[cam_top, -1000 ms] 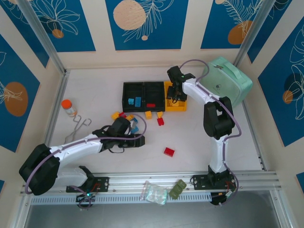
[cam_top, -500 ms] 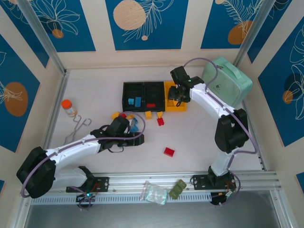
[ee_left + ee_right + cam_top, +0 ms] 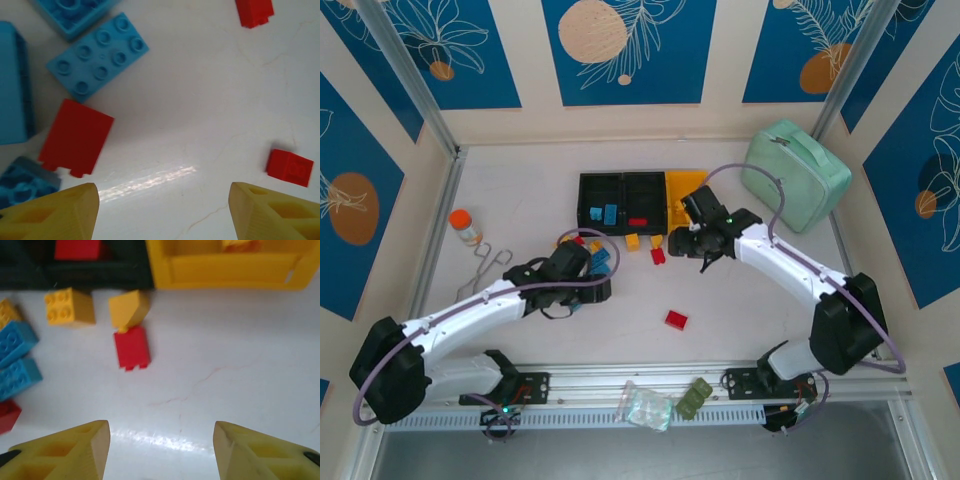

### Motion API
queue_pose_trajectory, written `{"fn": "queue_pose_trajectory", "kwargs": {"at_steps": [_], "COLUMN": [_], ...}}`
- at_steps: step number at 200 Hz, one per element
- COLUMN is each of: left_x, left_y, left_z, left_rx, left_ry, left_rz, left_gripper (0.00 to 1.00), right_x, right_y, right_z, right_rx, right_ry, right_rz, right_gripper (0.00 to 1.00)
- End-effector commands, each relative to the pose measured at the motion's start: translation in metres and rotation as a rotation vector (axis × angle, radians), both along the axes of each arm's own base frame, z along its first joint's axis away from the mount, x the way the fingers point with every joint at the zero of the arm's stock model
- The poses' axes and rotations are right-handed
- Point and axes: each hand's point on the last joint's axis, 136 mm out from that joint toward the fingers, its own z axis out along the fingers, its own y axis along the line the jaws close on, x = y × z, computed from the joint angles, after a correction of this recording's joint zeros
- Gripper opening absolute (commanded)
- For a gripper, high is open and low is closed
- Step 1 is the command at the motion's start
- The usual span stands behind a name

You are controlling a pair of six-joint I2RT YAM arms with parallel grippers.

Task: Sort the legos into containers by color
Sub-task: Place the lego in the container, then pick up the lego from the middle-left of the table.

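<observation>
Containers [image 3: 622, 200]: a row of three at 12 o'clock on the table [image 3: 520, 200], two black, with the yellow bin [image 3: 680, 185] at the 3 o'clock end. The left black one holds blue bricks [image 3: 602, 213], the middle one a red brick [image 3: 638, 221]. Right wrist view shows something yellow-orange inside the yellow bin; can't tell more.

Loose legos [image 3: 588, 248]: a mixed blue/yellow/red cluster sits just at 6 o'clock of the left black bin. A yellow brick [image 3: 632, 241] and a second red brick [image 3: 658, 255] are near the black/yellow joint, also on the 6 o'clock side. In the right wrist view that red one touches a sloped yellow piece [image 3: 129, 309] at its 12 o'clock. A lone red brick [image 3: 676, 319] lies well apart toward 6 o'clock.

Left gripper [image 3: 592, 285]: low at the cluster's 6 o'clock edge. Fingers [image 3: 50, 212] are spread wide with nothing between them. Its wrist view shows a blue 2x4 [image 3: 97, 57] at 11 o'clock with a red block [image 3: 76, 137] just beside it at 6 o'clock, and a small red piece [image 3: 290, 167] at 3 o'clock.

Right gripper [image 3: 675, 243]: just at 6 o'clock of the yellow bin, beside the second red brick. Its jaws are wide apart and hold nothing.

Periphery: orange-capped bottle [image 3: 465, 226] at 9 o'clock, mint-green case [image 3: 795, 175] at 2 o'clock.
</observation>
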Motion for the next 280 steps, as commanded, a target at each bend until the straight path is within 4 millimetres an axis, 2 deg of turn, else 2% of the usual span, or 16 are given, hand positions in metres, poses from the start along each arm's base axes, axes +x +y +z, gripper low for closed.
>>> {"fn": "queue_pose_trajectory", "kwargs": {"at_steps": [1, 24, 45, 81, 105, 153, 187, 242, 280], "left_x": [0.003, 0.01, 0.017, 0.036, 0.048, 0.064, 0.068, 0.058, 0.053], "left_y": [0.039, 0.067, 0.082, 0.097, 0.098, 0.102, 0.103, 0.107, 0.109], "left_z": [0.007, 0.005, 0.0, -0.01, -0.019, -0.038, -0.049, -0.071, -0.078], "left_rx": [0.156, 0.201, 0.199, 0.19, 0.179, 0.201, 0.224, 0.233, 0.241], "left_ry": [-0.027, -0.022, -0.003, -0.007, 0.008, 0.032, 0.05, 0.101, 0.119], "left_rz": [0.076, 0.185, 0.265, 0.361, 0.394, 0.463, 0.482, 0.51, 0.513], "left_gripper": [0.68, 0.69, 0.7, 0.71, 0.71, 0.72, 0.69, 0.62, 0.55], "right_x": [-0.023, -0.045, -0.061, -0.082, -0.09, -0.095, -0.095, -0.094, -0.093], "right_y": [0.018, 0.029, 0.038, 0.051, 0.053, 0.057, 0.057, 0.061, 0.064], "right_z": [0.006, 0.0, -0.005, -0.02, -0.032, -0.036, -0.037, -0.04, -0.042], "right_rx": [0.093, 0.146, 0.16, 0.16, 0.143, 0.146, 0.141, 0.138, 0.133], "right_ry": [-0.01, -0.003, 0.011, 0.044, 0.075, 0.083, 0.086, 0.091, 0.094], "right_rz": [0.073, 0.105, 0.132, 0.169, 0.164, 0.158, 0.157, 0.156, 0.161], "right_gripper": [0.57, 0.57, 0.57, 0.57, 0.57, 0.56, 0.56, 0.56, 0.56]}}
